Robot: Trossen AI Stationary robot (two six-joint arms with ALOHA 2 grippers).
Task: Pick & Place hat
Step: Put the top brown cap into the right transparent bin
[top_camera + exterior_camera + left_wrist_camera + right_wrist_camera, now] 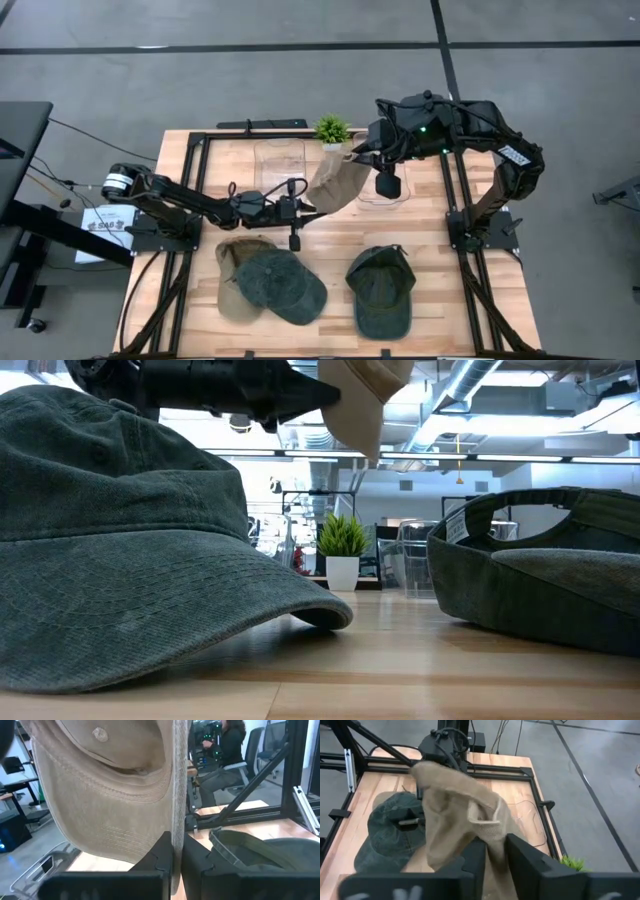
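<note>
A tan hat hangs in the air over the table's middle, held by my left gripper. It also shows in the low view, well above the table. My left gripper is shut on the hat's near-left edge. My right gripper is letting go of the hat's far end. A dark blue-green hat lies crown up at the near left, overlapping a second tan hat. A dark green hat lies upside down at the near right. My left gripper pinches a thin edge of the tan hat between its two fingers. It comes level from the table's left. The hat stands up beyond the fingers, with the crown's button in view, clear of the table. My right gripper is letting go of the tan hat's cloth at its rim between its two fingers. It comes slanting down from the far right. The hat stretches away from the fingers toward the left gripper and is lifted clear. How many layers lie between the fingers, I cannot tell.
A small potted plant stands at the far edge. Clear containers stand at the far middle and under the right arm. Black frame rails run along the table's sides. Bare wood lies between the hats and the containers.
</note>
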